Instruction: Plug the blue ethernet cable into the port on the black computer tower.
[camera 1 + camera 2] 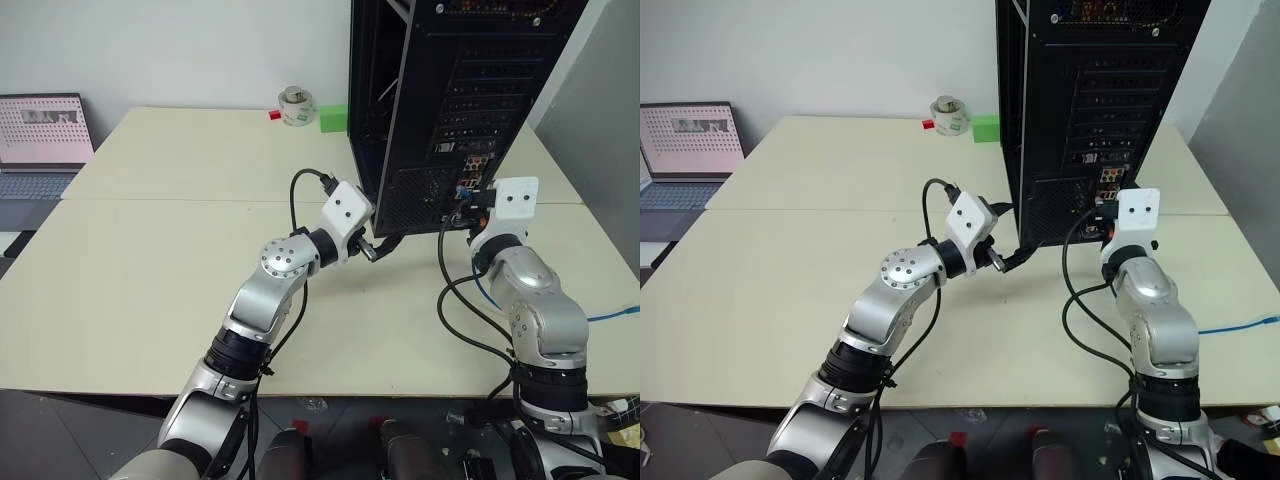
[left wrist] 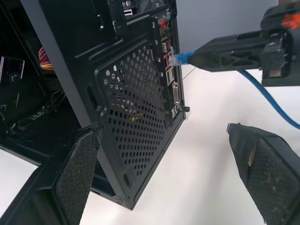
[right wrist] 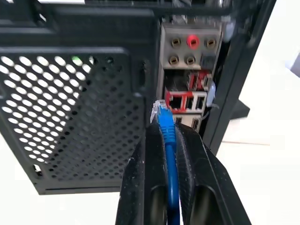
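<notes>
Your right tool [image 3: 168, 129] reaches level toward the rear panel of the black computer tower [image 1: 450, 90], its fingers clamped on the blue ethernet cable [image 3: 168, 145]. The clear plug sits just short of the port [image 3: 177, 101], at its 8 o'clock in the right wrist view. Your left tool [image 2: 164, 173] points at the tower's lower mesh corner, fingers spread wide and holding nothing. One tower stands on the counter [image 1: 150, 280]. At its 9 o'clock sit one green block [image 1: 333, 119], one small red block [image 1: 274, 115] and one roll of tape [image 1: 296, 106]. One laptop [image 1: 40, 140] sits further out at 9 o'clock.
</notes>
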